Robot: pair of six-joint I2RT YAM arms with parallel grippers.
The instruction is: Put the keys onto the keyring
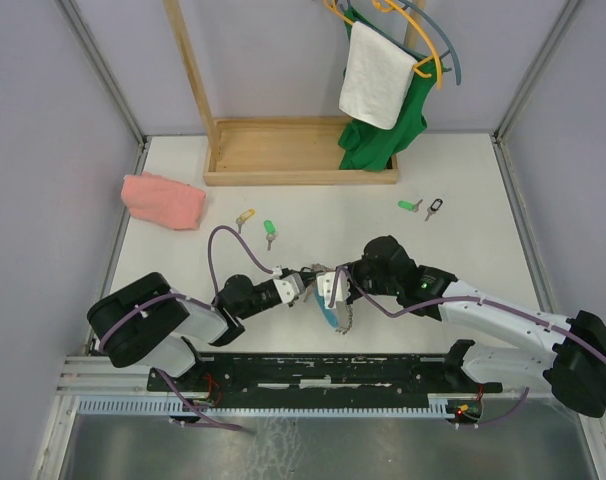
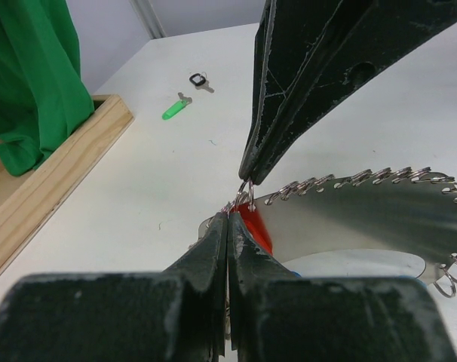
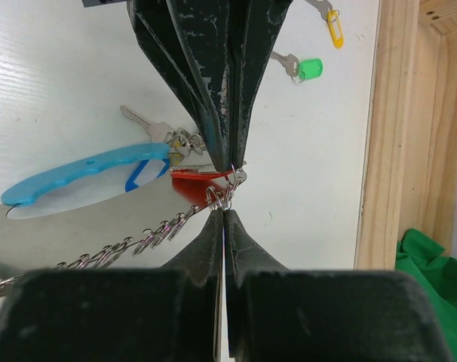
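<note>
Right wrist | left gripper [image 3: 232,166] clamped on red-tagged key [image 3: 194,181] | right gripper [image 3: 223,213] clamped on keyring [image 3: 85,170] | threading judged unfinished | green-tagged key [image 3: 310,69], yellow-tagged key [image 3: 334,30] left loose, upper right

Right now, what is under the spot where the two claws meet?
A red tag, a grey chain and the keyring's light-blue piece. The shut fingers hide exactly what each pinches.
</note>
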